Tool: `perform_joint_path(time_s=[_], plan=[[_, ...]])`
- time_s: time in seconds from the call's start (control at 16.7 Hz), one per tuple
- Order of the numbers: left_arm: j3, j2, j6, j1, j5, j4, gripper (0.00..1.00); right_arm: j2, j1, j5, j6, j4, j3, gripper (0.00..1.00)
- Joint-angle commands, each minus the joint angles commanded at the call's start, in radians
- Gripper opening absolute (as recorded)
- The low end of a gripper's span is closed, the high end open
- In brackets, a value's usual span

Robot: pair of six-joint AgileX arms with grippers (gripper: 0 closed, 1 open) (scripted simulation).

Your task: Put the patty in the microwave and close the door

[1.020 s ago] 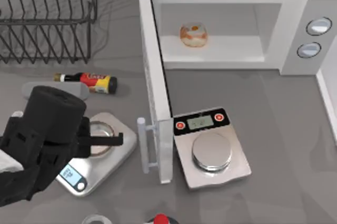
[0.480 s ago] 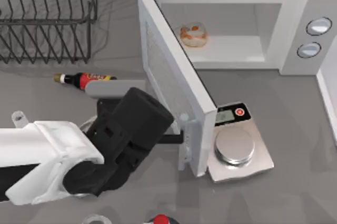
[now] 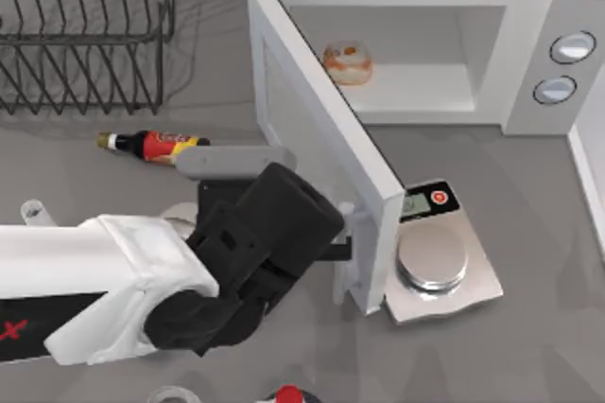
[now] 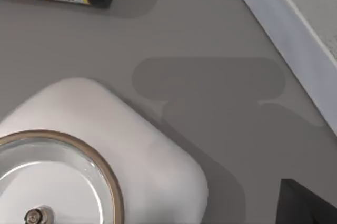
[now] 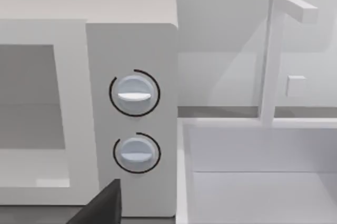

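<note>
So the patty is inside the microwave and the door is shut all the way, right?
Not quite. The patty is inside the microwave, but the door is only partly closed; the top view shows it angled out, with the left gripper at its handle.

left gripper (image 3: pixel 345 250): fingertips hidden behind the door's edge, so we can't tell how the jaws stand
door (image 3: pixel 317 143): handle mostly covered by our left arm
right scale (image 3: pixel 440 266): back-left corner and part of the display hidden by the door
left scale (image 4: pixel 100 145): cut by the left wrist view's edge; from above almost wholly under our arm
bottle (image 3: pixel 151 146): base end hidden by the arm; cut off in the wrist view
rack (image 3: pixel 85 34): cut by the top view's edge
right gripper: just a dark corner visible
</note>
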Motion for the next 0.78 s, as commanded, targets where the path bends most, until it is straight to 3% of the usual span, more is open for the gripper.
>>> perform_joint_path(time_s=[0.48, 0.78], plan=[[0.332, 0.271, -0.16, -0.153, -0.081, -0.142, 0.0, 0.0, 0.0, 0.0, 0.0, 0.0, 0.0, 1.0], [0.358, 0.296, -0.174, -0.168, -0.086, -0.157, 0.0, 0.0, 0.0, 0.0, 0.0, 0.0, 0.0, 1.0]])
